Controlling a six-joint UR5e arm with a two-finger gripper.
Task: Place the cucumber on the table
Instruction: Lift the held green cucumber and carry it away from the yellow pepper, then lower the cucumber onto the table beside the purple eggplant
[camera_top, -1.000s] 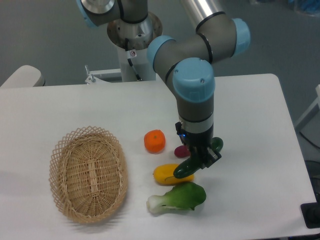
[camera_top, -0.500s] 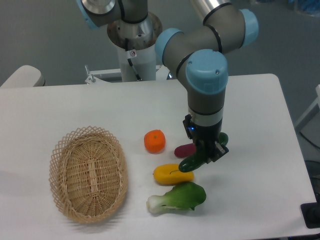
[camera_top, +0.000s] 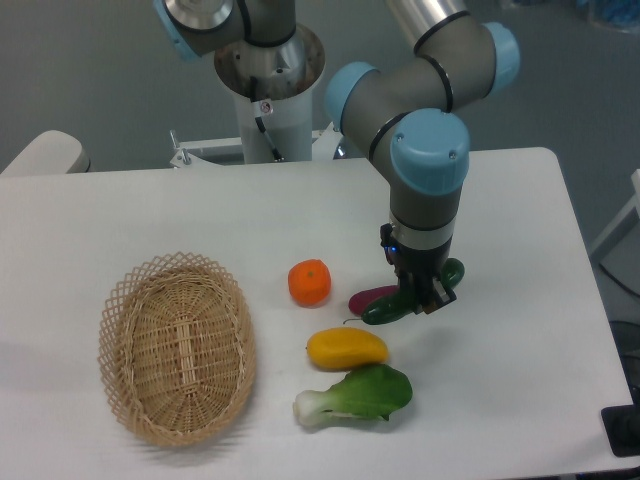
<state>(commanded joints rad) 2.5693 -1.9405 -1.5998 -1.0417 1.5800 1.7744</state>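
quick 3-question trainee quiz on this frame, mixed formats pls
1. True or false: the hand is shut on the cucumber.
2. Which item lies nearest the wicker basket: A) orange fruit, B) bok choy, C) purple vegetable?
3. Fill in: just behind the bok choy lies the ____ fruit.

Key: 1 true; 2 A; 3 yellow.

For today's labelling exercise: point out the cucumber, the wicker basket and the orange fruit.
cucumber (camera_top: 385, 309), fixed camera, its lower-left end.
wicker basket (camera_top: 119, 300), fixed camera, left rim.
orange fruit (camera_top: 310, 283), fixed camera, its middle.
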